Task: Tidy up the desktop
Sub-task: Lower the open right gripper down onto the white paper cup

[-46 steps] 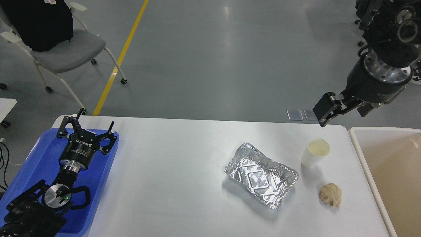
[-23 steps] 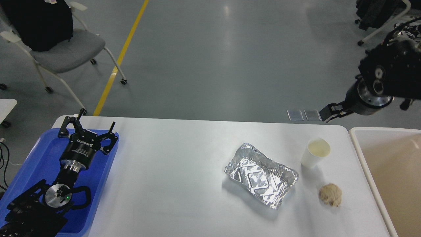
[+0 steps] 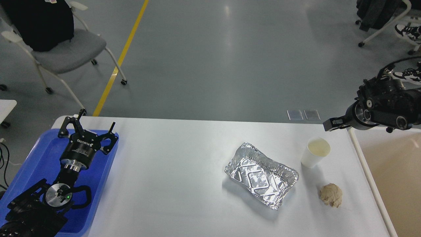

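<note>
Where the left gripper (image 3: pixel 88 128) hangs over the far end of the blue plastic tray (image 3: pixel 29 164), its fingers are spread wide, pinching nothing. Right gripper (image 3: pixel 334 124) shows end-on and dark beside the beige bin with a white rim (image 3: pixel 365 164); finger spacing cannot be told. Large white rectangular desktop (image 3: pixel 171 184) fills mid-view, near edge cut off. On its right part: crinkled silver foil tray (image 3: pixel 261 174), white paper cup (image 3: pixel 315 152), crumpled beige paper wad (image 3: pixel 331 195), none touching.
</note>
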`<state>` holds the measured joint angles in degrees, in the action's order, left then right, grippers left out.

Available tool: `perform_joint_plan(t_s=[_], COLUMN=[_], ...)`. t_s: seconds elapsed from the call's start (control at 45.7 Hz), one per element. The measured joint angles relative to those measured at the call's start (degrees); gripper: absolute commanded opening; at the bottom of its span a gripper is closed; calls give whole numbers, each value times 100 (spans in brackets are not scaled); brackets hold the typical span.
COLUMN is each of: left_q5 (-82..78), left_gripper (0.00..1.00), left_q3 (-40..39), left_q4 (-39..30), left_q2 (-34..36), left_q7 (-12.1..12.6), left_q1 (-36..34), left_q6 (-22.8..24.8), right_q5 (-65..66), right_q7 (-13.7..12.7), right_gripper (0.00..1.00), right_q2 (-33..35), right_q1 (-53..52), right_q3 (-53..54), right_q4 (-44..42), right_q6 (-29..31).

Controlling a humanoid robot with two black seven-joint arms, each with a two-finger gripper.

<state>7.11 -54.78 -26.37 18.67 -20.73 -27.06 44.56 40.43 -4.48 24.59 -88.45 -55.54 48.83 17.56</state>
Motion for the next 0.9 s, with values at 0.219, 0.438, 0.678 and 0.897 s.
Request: perform_joint_plan(t_s=[0.219, 0.438, 0.678, 0.897], left_q5=[1, 0, 0, 0], left_gripper=[99, 99, 99, 99], left_q3=[1, 2, 2, 7], left_q4=[0, 0, 1, 1], left_q2=[4, 5, 6, 6], left_q7=[0, 0, 0, -2], left_q1=[1, 6, 7, 7], left_q6=[0, 0, 0, 0], right_q5=[85, 96, 60, 67], right_q7=[-2, -17, -24, -26], right_gripper=[100, 100, 100, 97], right_q2=[-5, -16, -118, -233], right_q1=[541, 822, 1033, 1300], right_q3=[213, 499, 726, 948], right_q4=[-288, -380, -468, -680], right_q6=[-34, -41, -52, -79])
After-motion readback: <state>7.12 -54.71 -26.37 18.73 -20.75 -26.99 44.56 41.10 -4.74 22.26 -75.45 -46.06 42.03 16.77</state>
